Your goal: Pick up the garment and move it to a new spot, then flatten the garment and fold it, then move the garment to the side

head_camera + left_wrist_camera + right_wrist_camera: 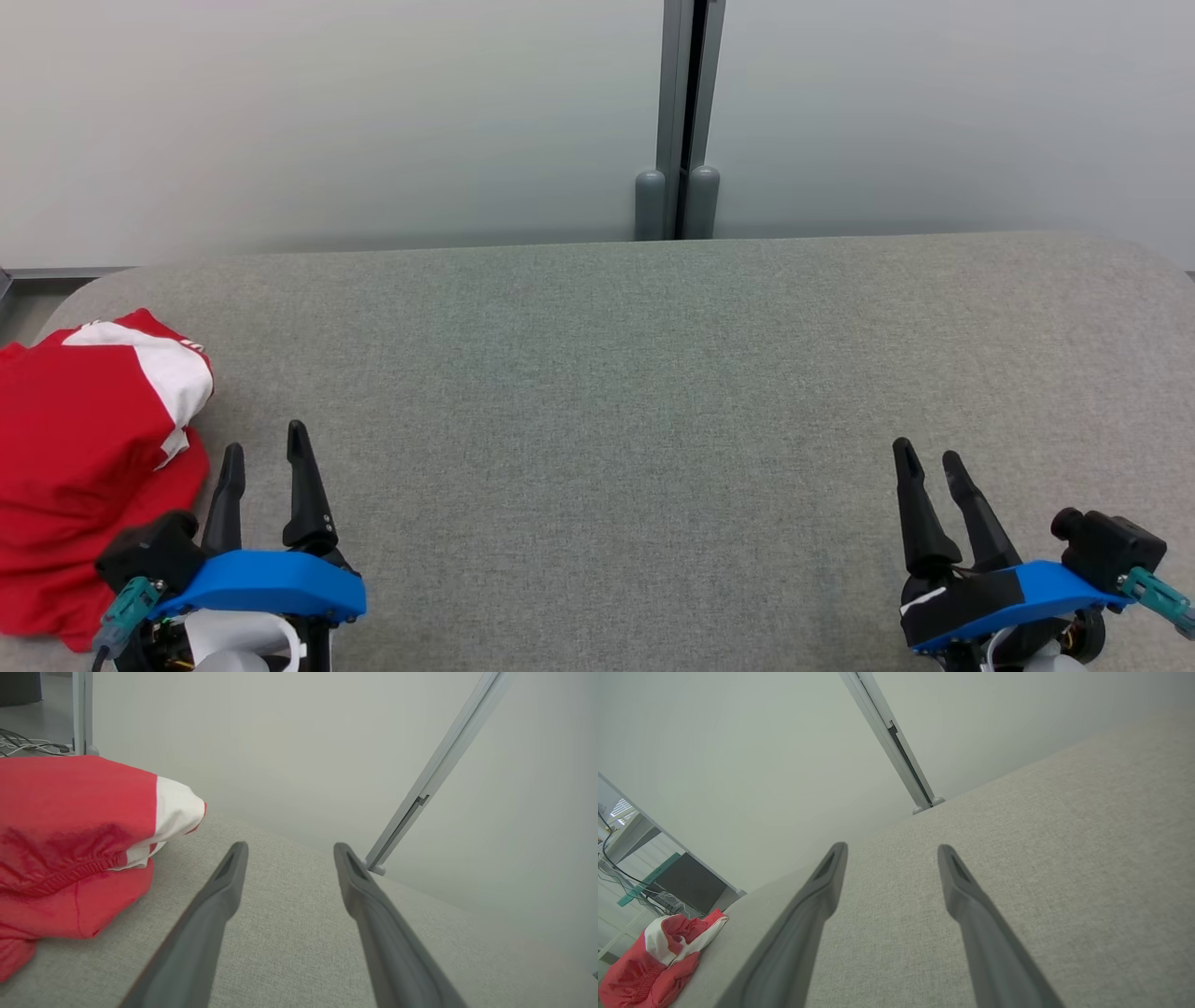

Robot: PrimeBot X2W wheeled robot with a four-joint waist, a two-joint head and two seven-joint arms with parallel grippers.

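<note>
1. Your garment (89,457) lay as a red-and-white heap on the table (607,373), well left of the post (679,121) and nearer to you than it, at the table's left end.
2. Your left gripper (265,439) hung left of the post, just beside the garment. Its fingers were apart and held nothing, and I saw no contact with the cloth.
3. Your right gripper (926,451) hung right of the post and well apart from the garment. Its fingers were also spread and empty.
4. I judged the work barely begun. The heap looked doubled over and creased, with an elastic hem bunched up, not a flat fold. If so, the lift, the move, the flattening, the fold and the shift aside were all left. I could not rule out a rough finished fold.
5. Behind the post stood a pale wall (327,121). Far left of the post, past the table's end, cables (28,745) and a dark box (689,884) sat on the floor.
6. Nothing stood between your grippers and the garment. The table in front of the post gave you room to spread it out. The heap's place at the table's left end looked to me the one risk, since a clumsy pull might drag it off.
</note>
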